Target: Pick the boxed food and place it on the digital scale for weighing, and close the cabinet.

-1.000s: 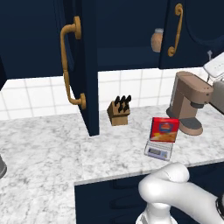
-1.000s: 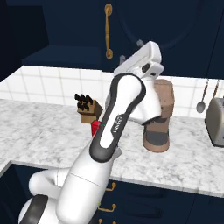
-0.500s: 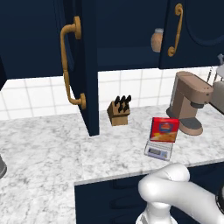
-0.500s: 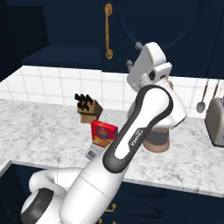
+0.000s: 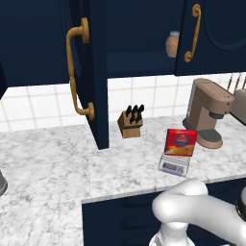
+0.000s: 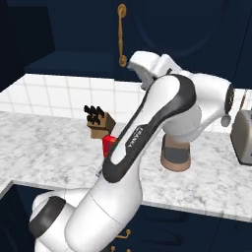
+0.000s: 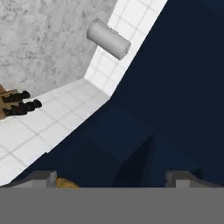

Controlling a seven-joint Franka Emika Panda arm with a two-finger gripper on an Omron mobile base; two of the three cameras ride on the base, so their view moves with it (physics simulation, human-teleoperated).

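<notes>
The boxed food point(image 5: 180, 142), red-fronted, stands upright on the digital scale point(image 5: 173, 166) on the marble counter. A sliver of the boxed food point(image 6: 109, 144) shows behind my arm in the right base view. The cabinet's left door point(image 5: 94, 72) juts out open over the counter, brass handle point(image 5: 76, 72) facing left. Its right door point(image 5: 214, 33) carries another brass handle point(image 5: 193, 31). My gripper point(image 7: 112, 180) is open and holds nothing. It is raised and faces the navy cabinet point(image 7: 175, 87) and the tiled wall.
A tan jar point(image 5: 172, 43) sits inside the open cabinet. A knife block point(image 5: 130, 123), a coffee machine point(image 5: 206, 113) and a toaster point(image 6: 243, 135) stand along the backsplash. A grey-white cylinder point(image 7: 108, 39) shows on the counter by the wall in the hand view. My arm point(image 6: 147, 133) arches over the counter.
My arm has swung and folded higher, and the hand has left the right edge of the left base view. The boxed food stays on the scale. The cabinet door has not moved.
</notes>
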